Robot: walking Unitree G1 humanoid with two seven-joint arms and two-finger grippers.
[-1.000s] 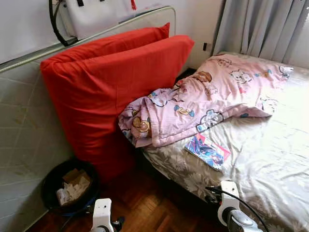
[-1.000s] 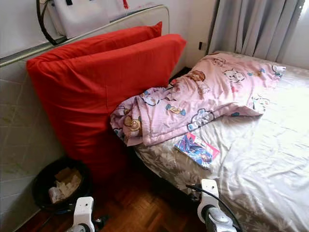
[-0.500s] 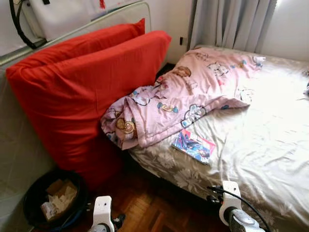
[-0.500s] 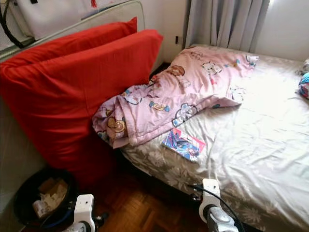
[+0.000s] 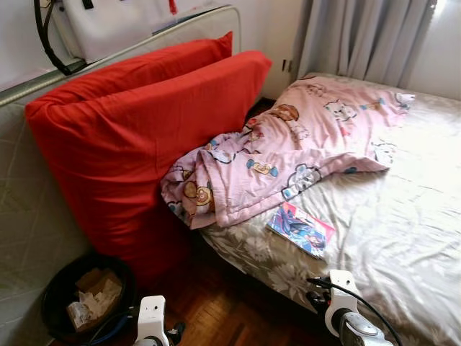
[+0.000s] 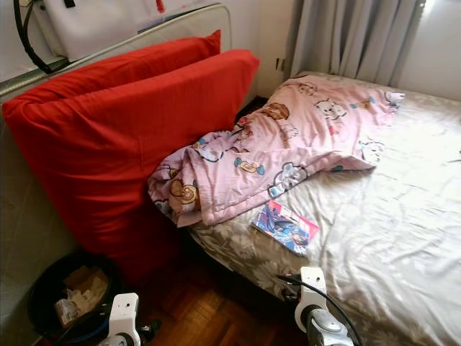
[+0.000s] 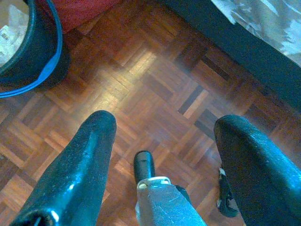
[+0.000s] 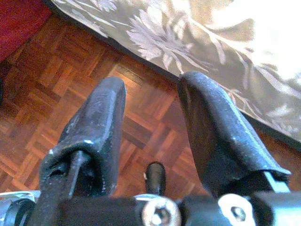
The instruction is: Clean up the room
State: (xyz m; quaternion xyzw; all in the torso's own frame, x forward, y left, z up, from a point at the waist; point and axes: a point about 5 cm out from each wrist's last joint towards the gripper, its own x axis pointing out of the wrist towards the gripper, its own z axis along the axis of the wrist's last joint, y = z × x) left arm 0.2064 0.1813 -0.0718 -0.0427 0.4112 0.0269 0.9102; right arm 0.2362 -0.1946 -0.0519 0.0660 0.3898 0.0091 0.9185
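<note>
Below, scene parts
Left gripper (image 7: 162, 141): fingers spread, empty, above parquet floor (image 7: 155, 89)
Right gripper (image 8: 153, 108): parted, empty, beside bed (image 5: 403, 216)
Book (image 5: 300, 228): on bed, near pink blanket (image 5: 288, 155)
Bin (image 5: 86, 295): beside red cushions (image 5: 137, 137)

Both arms hang low. Left gripper (image 7: 162, 141) fingers spread wide; right gripper (image 8: 153, 110) fingers parted, holding nothing.
</note>
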